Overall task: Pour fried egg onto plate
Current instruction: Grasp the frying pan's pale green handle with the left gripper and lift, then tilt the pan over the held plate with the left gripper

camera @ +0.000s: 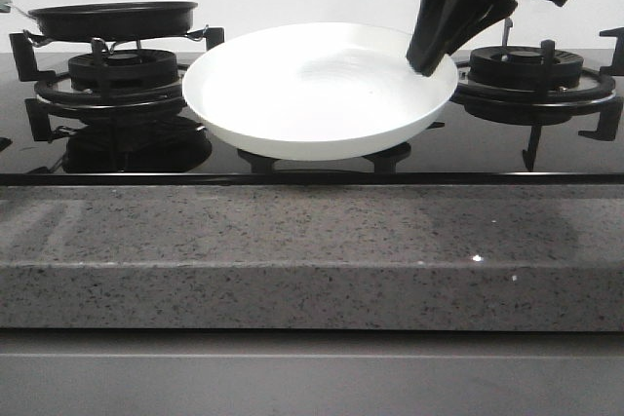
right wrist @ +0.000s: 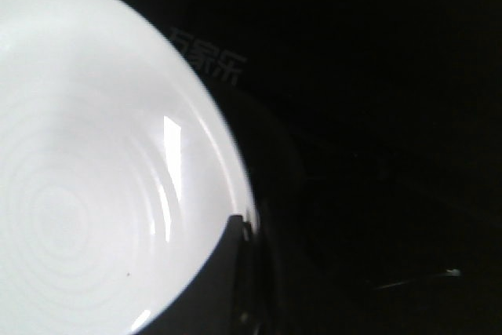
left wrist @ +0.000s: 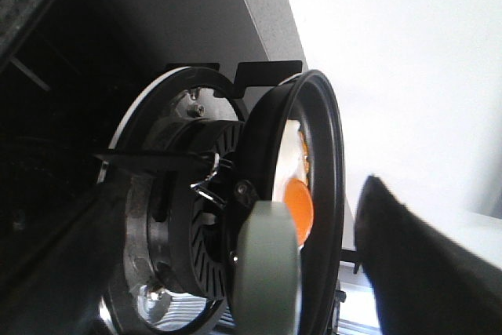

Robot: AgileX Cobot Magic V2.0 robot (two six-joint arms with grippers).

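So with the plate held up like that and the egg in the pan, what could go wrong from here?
1. The right hand pinches only the plate's far right rim, so the plate may tilt or slip once the egg lands.
2. The pan sits over the left burner, apart from the plate, so tipping it too early could drop the fried egg on the stove.

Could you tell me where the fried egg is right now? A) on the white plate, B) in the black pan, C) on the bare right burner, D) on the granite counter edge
B: the fried egg lies in the black pan; the plate holds nothing.
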